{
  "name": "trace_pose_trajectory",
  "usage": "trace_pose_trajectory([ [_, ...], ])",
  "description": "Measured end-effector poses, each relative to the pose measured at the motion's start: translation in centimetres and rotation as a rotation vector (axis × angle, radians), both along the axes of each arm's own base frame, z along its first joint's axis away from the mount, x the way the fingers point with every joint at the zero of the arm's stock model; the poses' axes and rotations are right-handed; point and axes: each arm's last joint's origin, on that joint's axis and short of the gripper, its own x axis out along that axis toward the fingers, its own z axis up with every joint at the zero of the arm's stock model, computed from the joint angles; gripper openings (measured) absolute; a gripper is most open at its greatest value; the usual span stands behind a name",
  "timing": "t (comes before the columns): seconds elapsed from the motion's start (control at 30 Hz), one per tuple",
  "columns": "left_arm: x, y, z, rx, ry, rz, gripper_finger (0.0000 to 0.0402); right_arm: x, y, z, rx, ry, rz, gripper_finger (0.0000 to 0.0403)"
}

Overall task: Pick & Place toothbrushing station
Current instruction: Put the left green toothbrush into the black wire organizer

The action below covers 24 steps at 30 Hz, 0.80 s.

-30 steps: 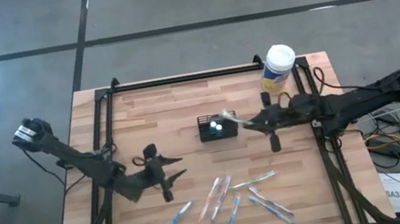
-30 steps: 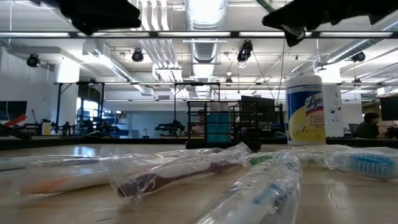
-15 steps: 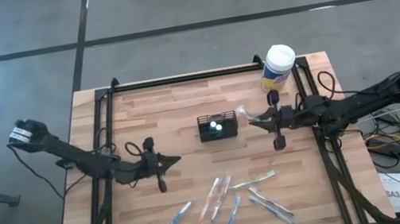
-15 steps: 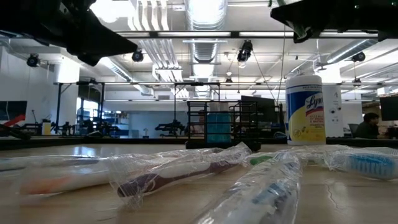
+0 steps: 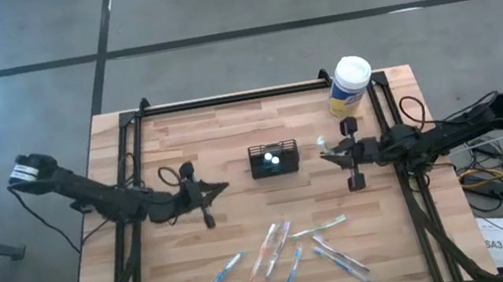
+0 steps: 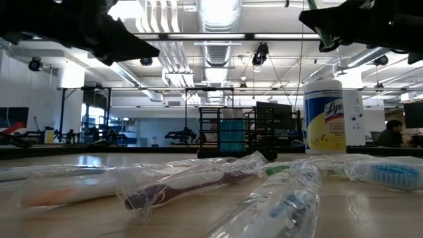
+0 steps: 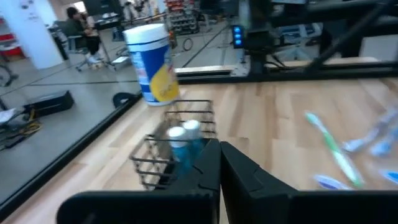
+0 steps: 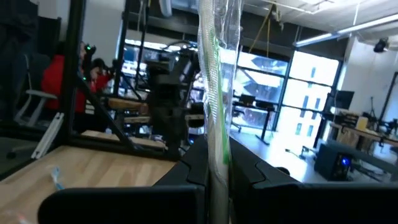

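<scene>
Wooden worktop (image 5: 230, 134) shows bare planks on every side of the toothbrushing station (image 5: 273, 159) in the high view, the wrapped toothbrushes (image 5: 284, 247) lying well apart from it toward the near edge and the wipes canister (image 5: 350, 85) at the far right corner; the left pincer (image 5: 219, 188), spread wide a second ago, is now pressed together and empty to the station's left, its arm stretched high and level, while the right pincer (image 5: 325, 155) has drawn back from the station to just right of it. Seen from the left wrist, the station (image 7: 177, 146) with two white-capped tubes stands just ahead of the joined fingers (image 7: 208, 165). Seen from the right wrist, that pincer (image 8: 217, 165) is clamped on a wrapped toothbrush (image 8: 216, 93) standing upright.
</scene>
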Motion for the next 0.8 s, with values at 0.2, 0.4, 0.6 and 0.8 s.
trace_pose_trajectory([
  [0.2, 2.6, 2.2, 2.0, -0.03, -0.046, -0.03, 0.0009, 0.2, 0.0, -0.1, 0.007, 0.009, 0.007, 0.0015],
  [0.4, 6.7, 1.8, 5.3, 0.067, -0.086, -0.075, 0.0046, 1.4, 0.1, 0.0, -0.006, 0.047, 0.005, 0.0015],
  [0.6, 11.6, 1.2, 8.8, 0.19, -0.137, -0.138, 0.015, 2.6, 0.3, 0.3, -0.042, 0.072, 0.039, 0.0015],
  [0.8, 15.2, 2.1, 11.3, 0.16, -0.175, -0.256, 0.0236, 3.7, 0.4, 1.0, -0.061, 0.081, 0.044, 0.0015],
])
